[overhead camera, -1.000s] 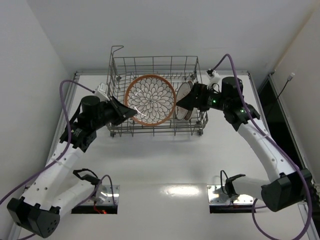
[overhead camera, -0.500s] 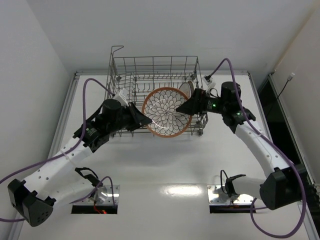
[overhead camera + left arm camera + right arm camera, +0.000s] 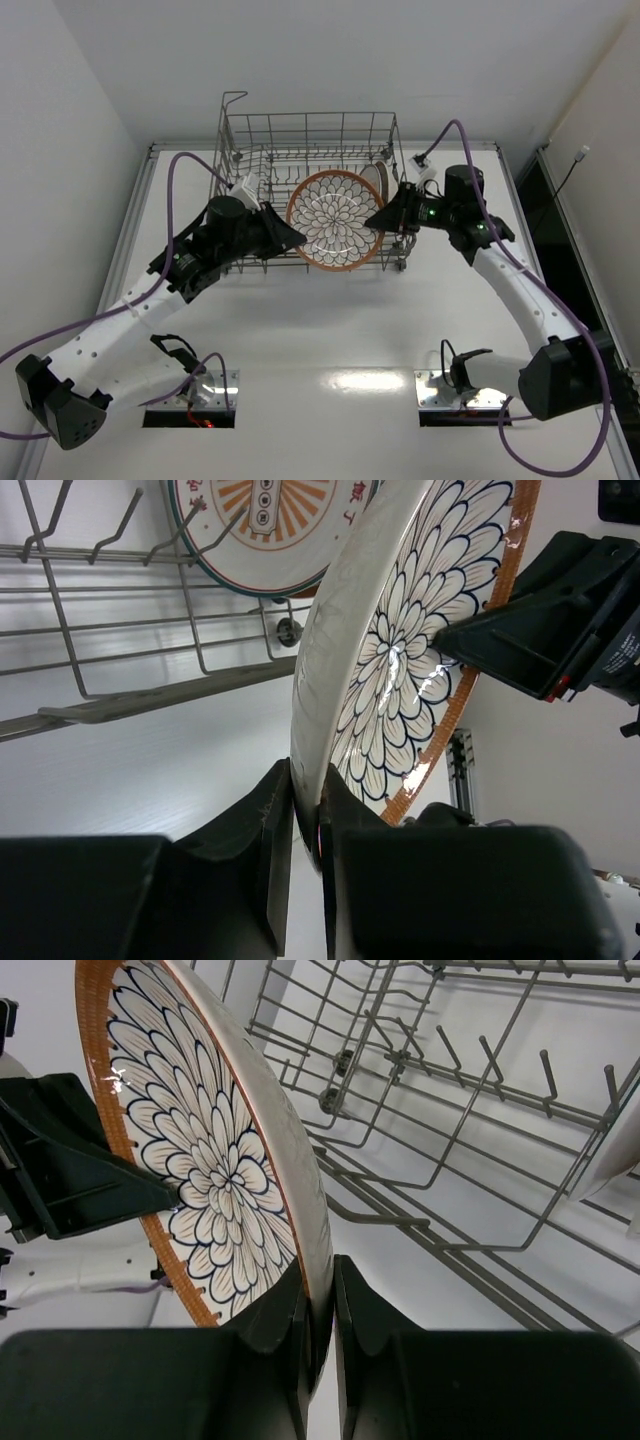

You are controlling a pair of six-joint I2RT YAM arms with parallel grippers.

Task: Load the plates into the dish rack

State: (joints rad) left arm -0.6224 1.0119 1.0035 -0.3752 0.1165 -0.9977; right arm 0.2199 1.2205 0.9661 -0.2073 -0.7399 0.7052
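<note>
Pinched down to a sliver on the left rim of the flower-patterned plate (image 3: 335, 220): left gripper (image 3: 292, 237), rim wedged between both fingers. Closed just as thin on the opposite rim: right gripper (image 3: 378, 220). Held between the two, tilted almost on edge, at the near right side of the dish rack (image 3: 300, 135); contact with the wires impossible to tell. Behind it among the tines, a sunburst plate (image 3: 373, 180).
</note>
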